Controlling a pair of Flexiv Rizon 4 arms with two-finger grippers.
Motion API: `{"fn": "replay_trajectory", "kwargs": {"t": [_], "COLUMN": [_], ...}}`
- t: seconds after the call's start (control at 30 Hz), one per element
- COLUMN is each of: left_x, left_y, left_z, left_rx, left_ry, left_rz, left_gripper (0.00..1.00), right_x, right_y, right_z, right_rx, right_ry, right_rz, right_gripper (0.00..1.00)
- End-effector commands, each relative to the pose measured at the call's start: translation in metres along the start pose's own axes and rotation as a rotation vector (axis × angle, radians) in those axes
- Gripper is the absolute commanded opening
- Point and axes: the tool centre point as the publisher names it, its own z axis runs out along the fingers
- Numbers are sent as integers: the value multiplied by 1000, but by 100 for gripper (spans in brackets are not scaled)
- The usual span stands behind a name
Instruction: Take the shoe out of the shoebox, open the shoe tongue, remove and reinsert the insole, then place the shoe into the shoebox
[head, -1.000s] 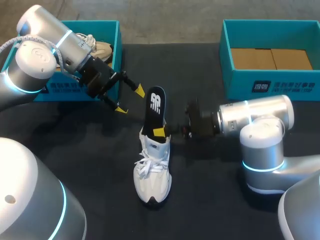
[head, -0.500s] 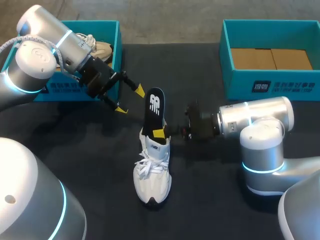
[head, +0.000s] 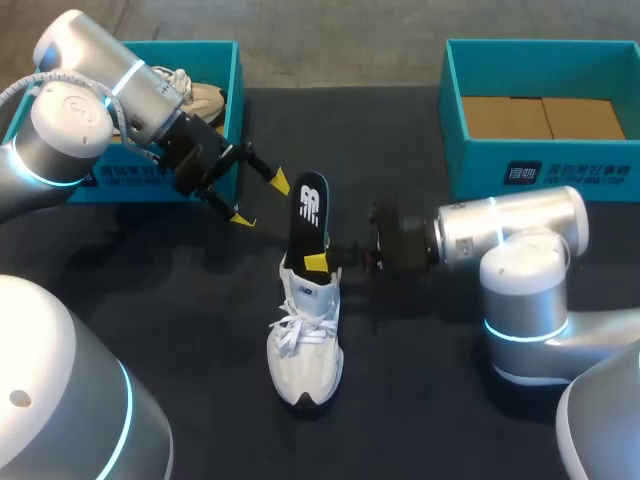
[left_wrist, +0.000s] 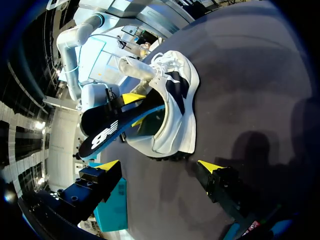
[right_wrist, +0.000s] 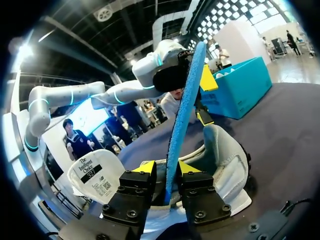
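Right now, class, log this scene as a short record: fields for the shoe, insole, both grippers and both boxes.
sneaker: white, upright on the table
insole: lower end in the sneaker's heel, rest sticking up
right gripper: shut on the insole
left gripper: open, empty, beside the left shoebox
left shoebox: holds a second shoe
right shoebox: no shoe inside

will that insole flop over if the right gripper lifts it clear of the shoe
Probably not much: the insole stands nearly straight above the right gripper, though it is pinched only near its lower end, so it seems fairly stiff. It looks thin, so it is likely light, and it may bend if pushed on its flat face.
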Motion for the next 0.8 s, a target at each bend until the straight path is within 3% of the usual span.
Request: {"fn": "replay_trajectory", "kwargs": {"t": [0.03,0.8], "left_x": [0,0], "left_y": [0,0], "left_z": [0,0], "left_rx": [0,0], "left_ry": [3,3], "left_rz": [0,0], "left_gripper": [100,100], "right_x": [1,3], "right_y": [6,38], "right_z": [1,-8], "right_rx": [10,30], "right_ry": [-3,-25], "right_rz": [-6,-61], "right_gripper": [27,25]}}
